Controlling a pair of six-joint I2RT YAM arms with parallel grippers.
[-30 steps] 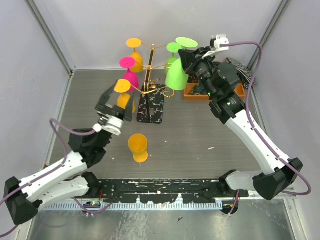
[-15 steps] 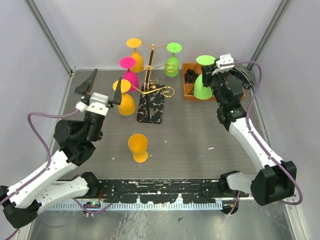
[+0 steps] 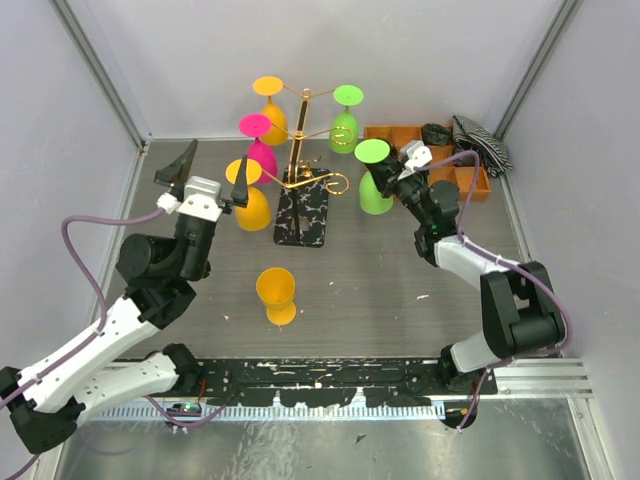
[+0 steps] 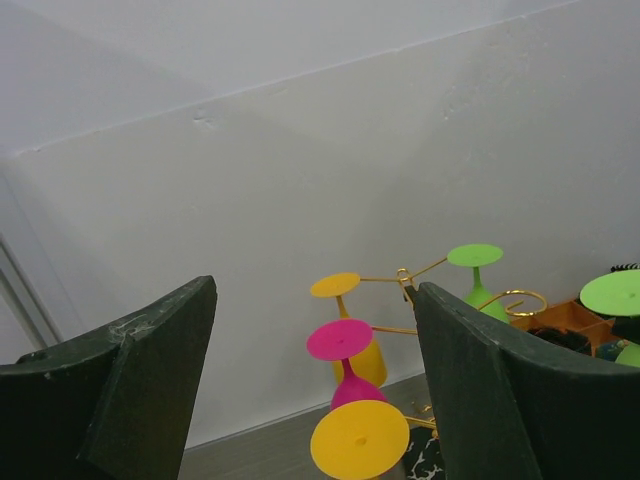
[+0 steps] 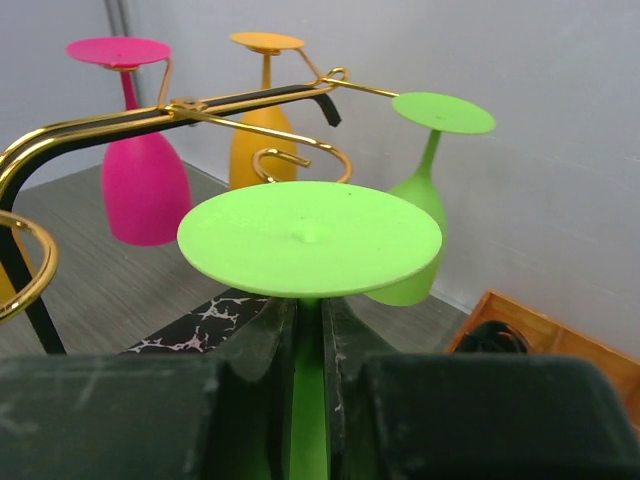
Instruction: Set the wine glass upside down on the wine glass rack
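Grey wood-grain counter [image 3: 400,290], walled in by pale panels, carries a thin gold wire wine glass rack [image 3: 297,150] on a black, white-speckled rectangular base, toward the middle of the far edge. The right end effector [image 5: 310,345] is pinched narrow on the stem of a lime-green plastic wine glass [image 3: 375,192] — foot up, bowl down. It is held just right of the rack's base, near an empty curled arm but not hung on it. Whether its rim touches the counter is hard to tell. The left end effector [image 3: 214,158] hangs raised near the left edge, spread wide, holding nothing.

Four glasses hang inverted on the rack:
- an upper orange glass [image 3: 272,120]
- a pink glass [image 3: 262,155]
- a lower orange glass [image 3: 253,208]
- a green hung glass [image 3: 344,128]

Another orange plastic goblet [image 3: 276,293] stands at mid-counter, and an orange wooden compartment tray [image 3: 395,130] sits in the far right corner.
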